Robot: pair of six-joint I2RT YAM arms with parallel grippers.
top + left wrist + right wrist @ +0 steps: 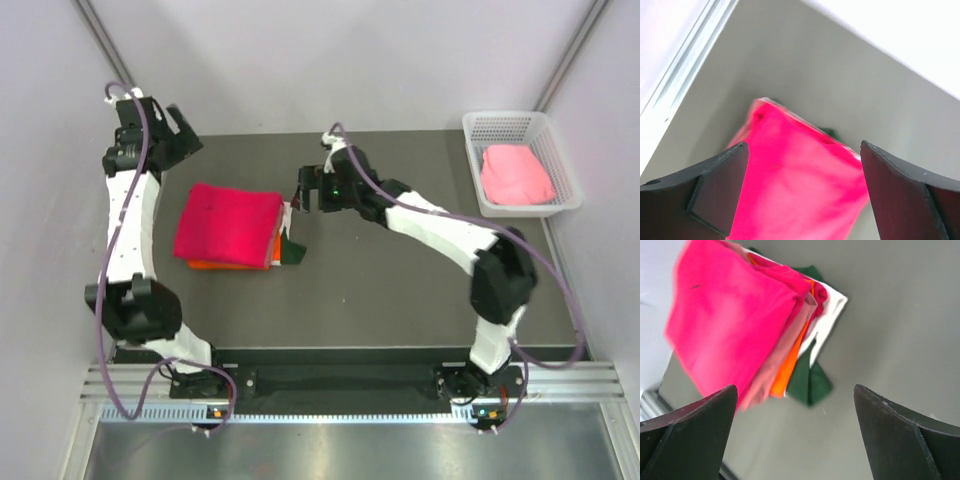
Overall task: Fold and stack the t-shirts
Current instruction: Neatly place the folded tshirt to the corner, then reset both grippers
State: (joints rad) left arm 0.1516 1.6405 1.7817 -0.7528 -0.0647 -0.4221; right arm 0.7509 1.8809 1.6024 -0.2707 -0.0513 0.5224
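From above, the folded crimson tee (pixel 228 225) tops a pile at nine o'clock on the table (pixel 400 280), with the orange tee (pixel 212 265) peeking out beneath. The left gripper (pixel 178 128) hovers at eleven o'clock of the pile and the right gripper (pixel 305 190) at two o'clock, both off the cloth. The light pink tee (pixel 515 175) lies crumpled in the mesh basket (pixel 505 118) at two o'clock. The left wrist view shows its jaws wide apart and empty, the crimson tee (pixel 800 185) below at six o'clock. The right wrist view shows jaws likewise spread and empty, and at eleven o'clock the pile's layers: crimson, salmon tee (pixel 767 375), orange, white cloth (pixel 827 315) and green cloth (pixel 810 380). This stacking step looks finished. The next move likely calls for the right arm to fetch the basket's tee.
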